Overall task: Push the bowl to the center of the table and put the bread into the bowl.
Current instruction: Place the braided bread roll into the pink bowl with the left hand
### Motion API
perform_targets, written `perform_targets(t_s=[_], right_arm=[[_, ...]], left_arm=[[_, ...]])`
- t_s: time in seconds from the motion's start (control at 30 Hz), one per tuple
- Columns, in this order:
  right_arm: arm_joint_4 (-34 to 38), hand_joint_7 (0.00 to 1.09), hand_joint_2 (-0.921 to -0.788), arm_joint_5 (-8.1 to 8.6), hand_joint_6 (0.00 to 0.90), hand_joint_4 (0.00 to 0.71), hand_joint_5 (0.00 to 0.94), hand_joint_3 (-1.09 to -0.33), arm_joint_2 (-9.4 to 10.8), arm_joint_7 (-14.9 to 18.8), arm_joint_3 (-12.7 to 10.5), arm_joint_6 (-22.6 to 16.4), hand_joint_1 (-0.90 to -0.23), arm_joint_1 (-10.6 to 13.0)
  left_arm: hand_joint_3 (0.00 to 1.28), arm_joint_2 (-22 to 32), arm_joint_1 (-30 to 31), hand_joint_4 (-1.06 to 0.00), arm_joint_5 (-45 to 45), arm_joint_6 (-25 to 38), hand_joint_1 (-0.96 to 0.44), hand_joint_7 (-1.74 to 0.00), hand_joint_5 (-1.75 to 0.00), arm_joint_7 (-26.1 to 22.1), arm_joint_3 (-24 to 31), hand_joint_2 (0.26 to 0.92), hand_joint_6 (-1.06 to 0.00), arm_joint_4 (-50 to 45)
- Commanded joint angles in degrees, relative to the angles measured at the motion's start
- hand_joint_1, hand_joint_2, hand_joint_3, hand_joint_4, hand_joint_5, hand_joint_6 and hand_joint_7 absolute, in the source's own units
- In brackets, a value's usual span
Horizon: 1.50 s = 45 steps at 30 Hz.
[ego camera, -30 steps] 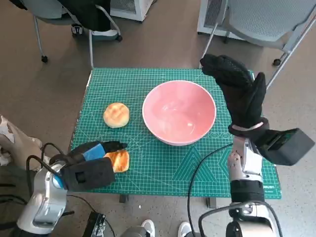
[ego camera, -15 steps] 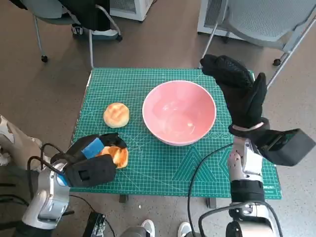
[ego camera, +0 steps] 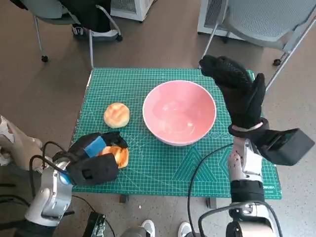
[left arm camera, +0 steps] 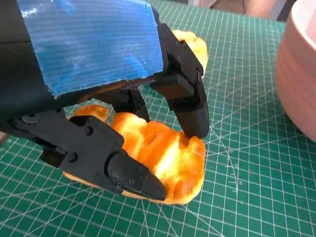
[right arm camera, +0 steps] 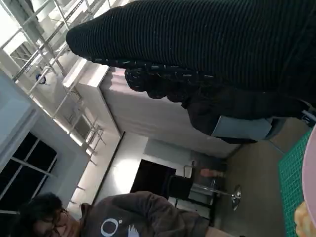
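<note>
the left hand (ego camera: 94,160) grips a bread (left arm camera: 158,160) down on the mat (ego camera: 148,173), fingers (left arm camera: 190,106) wrapped over it, so the pick-up looks in hand; next comes a lift and a carry over the rim of the bowl (ego camera: 179,112), which sits mid-table just beyond and to the right. a second bread (ego camera: 116,114) lies just ahead, off the direct path. beyond the bowl the right hand (ego camera: 239,94) hangs raised, open and empty.

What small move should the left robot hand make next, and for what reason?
Probably lift a little. The left robot hand already has its fingers closed around the near bread, which lies on the green mat. The pink bowl stands mid-table with a raised rim, so the bread must rise before it moves across.
</note>
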Motion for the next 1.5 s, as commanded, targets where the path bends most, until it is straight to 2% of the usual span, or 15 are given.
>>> perform_targets(t_s=[0.03, 0.97, 1.2, 1.5], right_arm=[[0.8, 0.35, -0.921, 0.73, 0.111, 0.190, 0.000, -0.790, 0.0, 0.6, -0.3, 0.4, -0.670, 0.6], [2.0, 0.39, -0.921, 0.39, 0.093, 0.192, 0.001, -0.789, 0.1, 0.7, -0.5, 0.1, -0.671, -0.2], [2.0, 0.40, -0.921, 0.29, 0.090, 0.192, 0.001, -0.789, 0.1, 0.6, -0.6, 0.1, -0.671, -0.2], [2.2, 0.40, -0.921, 0.24, 0.085, 0.192, 0.001, -0.790, 0.1, 0.6, -0.7, 0.1, -0.672, -0.4]], left_arm=[[0.03, -0.6, 0.9, -0.79, 0.3, -0.9, 0.00, -0.91, -1.15, 0.4, -0.7, 0.886, -0.77, 1.1], [0.03, 0.4, 0.5, -0.78, -0.8, 0.7, 0.00, -0.91, -1.17, -3.2, 1.1, 0.891, -0.77, -3.4], [0.03, 0.6, 0.6, -0.78, -0.9, 1.1, 0.00, -0.88, -1.20, -4.1, 2.2, 0.893, -0.77, -7.9], [0.03, 1.2, 0.3, -0.83, -1.4, 1.5, 0.00, -0.98, -1.09, -5.8, 4.4, 0.886, -0.73, -14.6]])
